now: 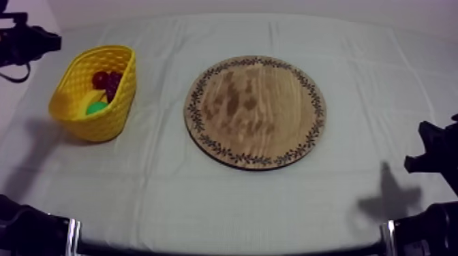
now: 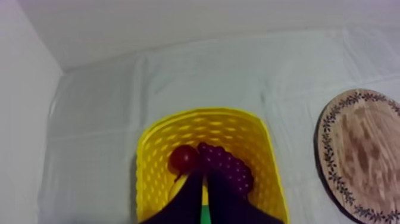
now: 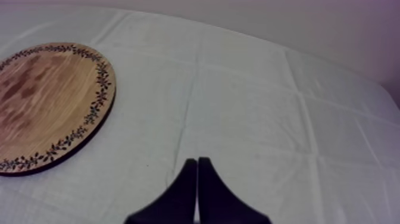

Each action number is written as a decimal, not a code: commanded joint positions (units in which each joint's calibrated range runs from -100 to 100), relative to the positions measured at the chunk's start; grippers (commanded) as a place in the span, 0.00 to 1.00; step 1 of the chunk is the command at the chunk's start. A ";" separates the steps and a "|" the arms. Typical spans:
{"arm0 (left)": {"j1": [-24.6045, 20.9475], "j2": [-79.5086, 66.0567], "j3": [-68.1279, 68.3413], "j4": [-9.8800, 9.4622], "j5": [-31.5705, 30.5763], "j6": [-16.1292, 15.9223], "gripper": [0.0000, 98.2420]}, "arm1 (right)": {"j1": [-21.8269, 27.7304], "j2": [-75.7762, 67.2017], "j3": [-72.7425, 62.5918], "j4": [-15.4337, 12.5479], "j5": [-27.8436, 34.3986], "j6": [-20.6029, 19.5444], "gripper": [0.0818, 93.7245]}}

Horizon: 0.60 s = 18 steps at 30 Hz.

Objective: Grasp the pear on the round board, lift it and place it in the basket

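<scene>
A creased grey-white tablecloth [image 1: 157, 184] meets a plain pale wall [image 2: 178, 24] at its far edge.

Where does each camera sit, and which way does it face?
Top view: above the table, slanting down on wooden board and yellow basket; left arm upper left, right arm right edge.
Left wrist view: over the basket, left gripper shut.
Right wrist view: over cloth beside the board, right gripper shut.
All share the board.

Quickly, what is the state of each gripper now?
Left gripper: closed, holding nothing, above the yellow basket.
Right gripper: closed, holding nothing.
</scene>
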 commanded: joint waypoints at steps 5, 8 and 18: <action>-0.94 -18.42 10.78 -0.06 -4.92 2.14 0.00 | 0.01 -0.05 0.05 0.02 0.02 0.00 0.00; -1.20 -26.06 15.88 -0.12 -5.81 2.52 0.00 | 0.01 -0.05 0.05 0.02 0.02 0.00 0.00; -3.59 -46.83 34.85 -2.18 -11.94 3.00 0.00 | 0.01 -0.05 0.05 0.02 0.02 0.03 0.00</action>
